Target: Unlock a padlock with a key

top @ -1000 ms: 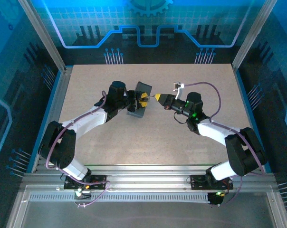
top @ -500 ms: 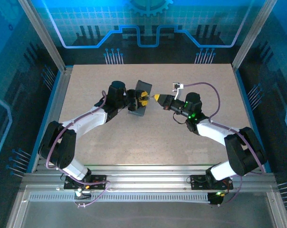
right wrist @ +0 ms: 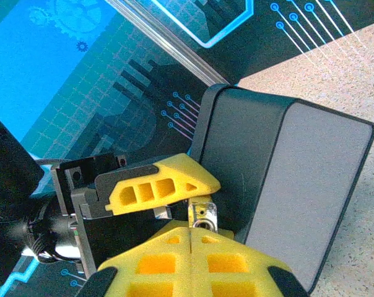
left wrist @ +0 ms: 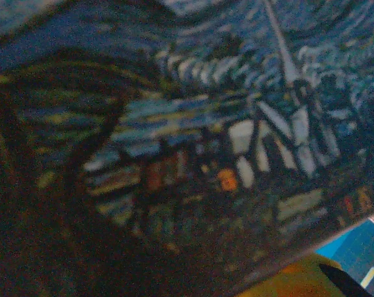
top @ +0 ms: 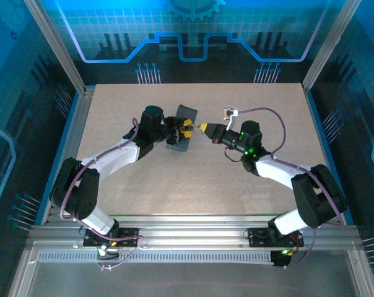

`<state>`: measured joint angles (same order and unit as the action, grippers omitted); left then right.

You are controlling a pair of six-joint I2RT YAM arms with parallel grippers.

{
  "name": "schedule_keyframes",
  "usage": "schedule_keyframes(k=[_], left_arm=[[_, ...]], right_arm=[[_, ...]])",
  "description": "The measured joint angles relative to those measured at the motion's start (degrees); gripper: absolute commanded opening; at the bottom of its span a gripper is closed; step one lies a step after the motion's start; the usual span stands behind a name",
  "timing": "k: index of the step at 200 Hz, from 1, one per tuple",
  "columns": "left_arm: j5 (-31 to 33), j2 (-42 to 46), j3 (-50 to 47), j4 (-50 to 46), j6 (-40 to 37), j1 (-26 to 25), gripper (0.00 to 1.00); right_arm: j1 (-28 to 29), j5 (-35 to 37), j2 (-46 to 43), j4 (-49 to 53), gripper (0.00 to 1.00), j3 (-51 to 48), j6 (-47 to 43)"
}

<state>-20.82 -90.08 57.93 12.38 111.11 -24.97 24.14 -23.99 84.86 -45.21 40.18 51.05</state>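
The right fingers (right wrist: pixel 156 263), pressed together, are barely shifting near the padlock (right wrist: pixel 202 213), sitting between them and the left fingers (right wrist: pixel 159 184) (grip impossible to tell) before the box (right wrist: pixel 311 185), so the key is probably still being aligned.

tin box (top: pixel 187 115) centre | padlock (right wrist: pixel 203 213) beside it | right gripper (top: pixel 204 127) right of both

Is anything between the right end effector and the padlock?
Yes, the thin silvery key. In the right wrist view the small silvery metal padlock sits just beyond the tips of the right end effector, below the left end effector's yellow finger, with the dark rectangular tin box behind.
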Motion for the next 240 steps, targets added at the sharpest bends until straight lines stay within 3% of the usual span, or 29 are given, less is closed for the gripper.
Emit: schedule_keyframes(k=[240], left_arm=[[1.05, 0.81, -0.35, 0.35, 0.02, 0.07, 0.04]], right_arm=[[0.98, 2.01, 1.09, -2.03, 0.0, 0.0, 0.63]])
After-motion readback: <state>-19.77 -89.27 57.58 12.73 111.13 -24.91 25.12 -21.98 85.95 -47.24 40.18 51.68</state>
